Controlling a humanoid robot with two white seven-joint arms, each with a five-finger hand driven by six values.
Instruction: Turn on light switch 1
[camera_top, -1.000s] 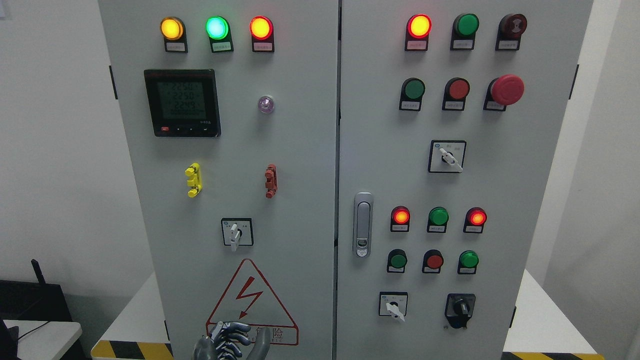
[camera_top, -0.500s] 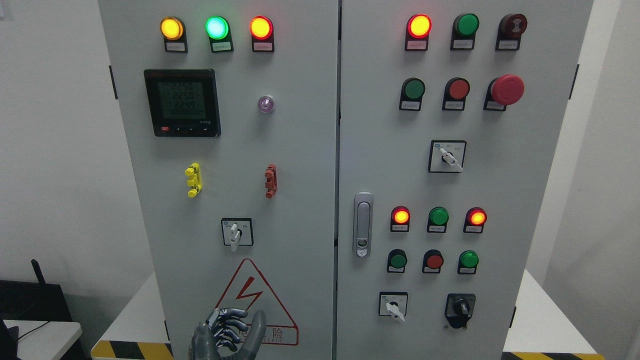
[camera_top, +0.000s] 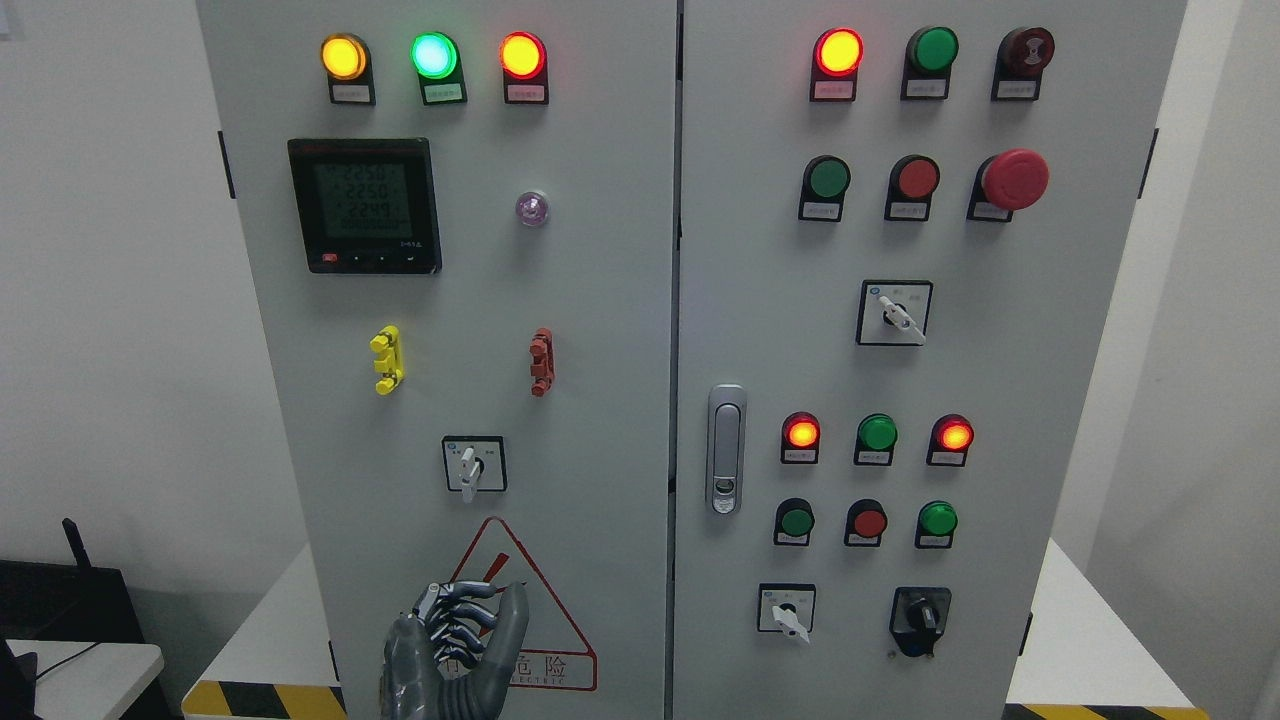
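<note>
At the far left a white desk corner (camera_top: 90, 665) and a dark box (camera_top: 60, 600) sit against a plain pale wall. The grey painted steel cabinet (camera_top: 600, 300) fills the middle, smooth and matte, split by a vertical seam into two doors. On the left door, three glossy round lamps glow amber, green and red along the top, above a square black meter (camera_top: 365, 206) with a dim green display; lower down are a yellow plastic clip (camera_top: 386, 360) and a red clip (camera_top: 541, 362). Below them is the rotary switch (camera_top: 473, 464), a square black-framed plate with a white lever pointing down. The left hand (camera_top: 452, 650), metallic grey with jointed segments, rises from the bottom edge over the red triangular warning sticker (camera_top: 520, 610); its fingers (camera_top: 465, 610) are loosely curled, holding nothing, with the thumb upright. The switch lies above the fingertips, clearly apart. The right door carries a chrome latch handle (camera_top: 726, 448), domed pushbuttons and a red mushroom button (camera_top: 1014, 178).
</note>
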